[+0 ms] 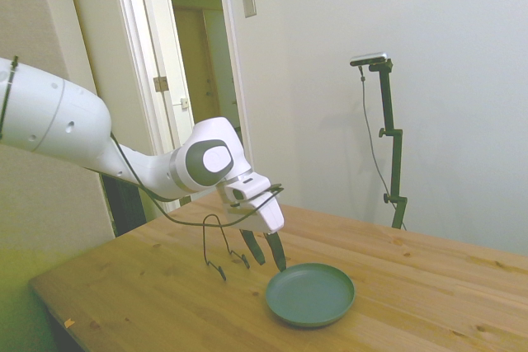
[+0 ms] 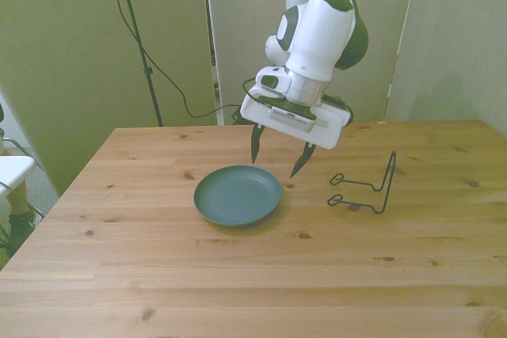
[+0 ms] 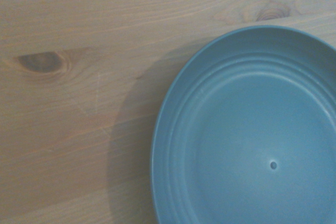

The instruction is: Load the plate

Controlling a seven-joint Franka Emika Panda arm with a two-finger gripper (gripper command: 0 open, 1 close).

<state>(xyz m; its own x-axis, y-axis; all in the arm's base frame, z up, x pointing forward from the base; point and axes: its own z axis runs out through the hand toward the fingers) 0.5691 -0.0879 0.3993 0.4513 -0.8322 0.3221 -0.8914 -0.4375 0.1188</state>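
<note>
Front view: we see gripper (image 2: 276, 153) spread wide, empty, hovering over plate's (image 2: 238, 195) far rim. Plate lies flat on table (image 2: 158, 275), mid-board; wire stand (image 2: 366, 189) well apart to front view's right.

Risks, we judge: shallow rim gives fingers little bite, so plate may slide on smooth wood or slip once lifted; thin stand may tip on loading.

Plate round, matte teal, ringed inside; table knotty pine.
</note>
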